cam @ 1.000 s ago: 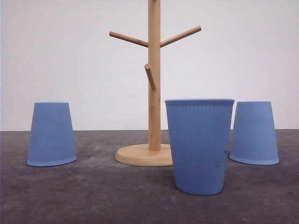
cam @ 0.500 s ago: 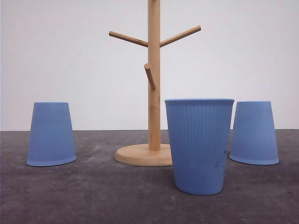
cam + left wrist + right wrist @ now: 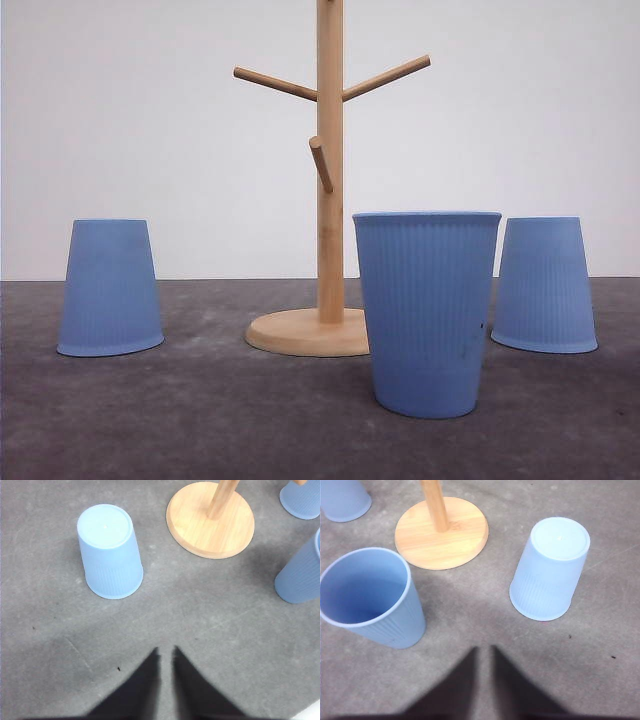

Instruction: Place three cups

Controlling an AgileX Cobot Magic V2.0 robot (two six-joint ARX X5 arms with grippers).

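Three light-blue ribbed cups stand on the grey table around a wooden stand. The left cup and the right cup are upside down. The middle cup is upright, nearest the camera, in front of the stand's right side. In the left wrist view my left gripper is shut and empty, a short way back from the inverted left cup. My right gripper is also shut and empty, and it points between the upright cup and the inverted right cup.
The stand has a round wooden base and three angled pegs up its pole. Bare grey tabletop lies between the cups and in front of both grippers. A plain white wall is behind.
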